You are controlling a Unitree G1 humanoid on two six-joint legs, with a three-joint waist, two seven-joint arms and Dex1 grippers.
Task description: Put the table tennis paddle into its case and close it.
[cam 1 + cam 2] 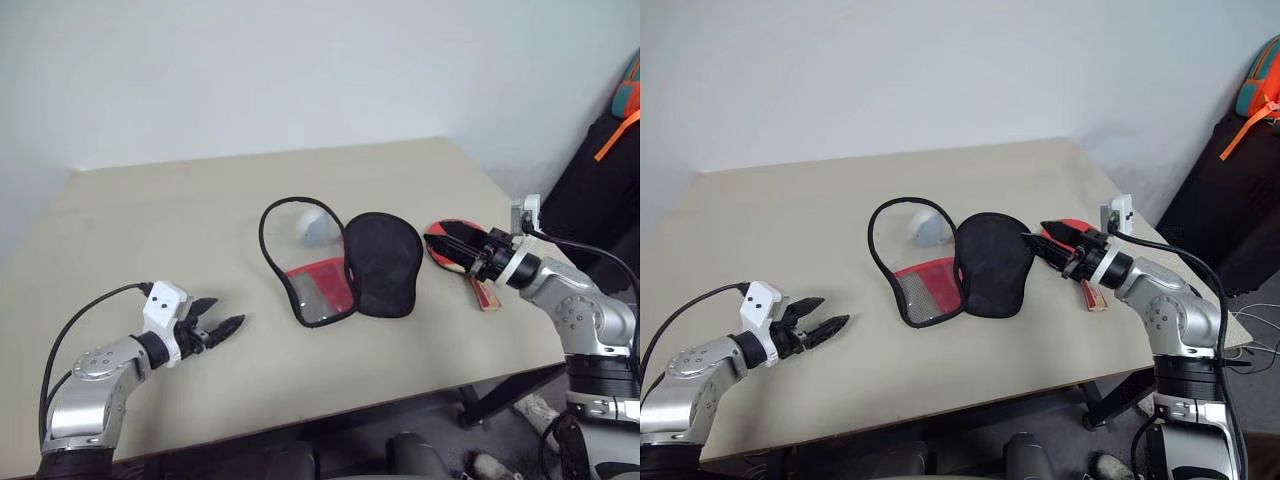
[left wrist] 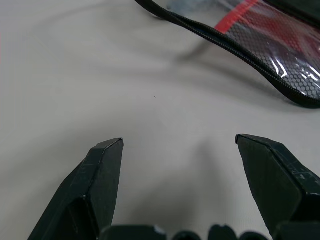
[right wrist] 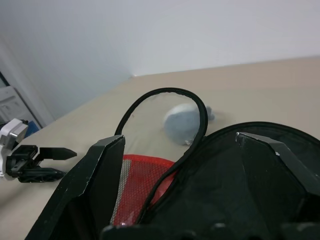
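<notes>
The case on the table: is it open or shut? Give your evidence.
Open. The case lies unzipped, its clear window flap spread beside the black-lined half, and the paddle lies outside it.

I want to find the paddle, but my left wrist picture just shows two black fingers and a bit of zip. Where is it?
Observer: The table tennis paddle lies on the table, just right of the case.
Operator: Is the case open?
Observer: Yes, it is spread flat, with the clear window half on the left and the black lining half on the right.
Operator: Is the other hand holding the paddle?
Observer: No. The right gripper is open above the paddle's blade, pointing toward the case.
</notes>
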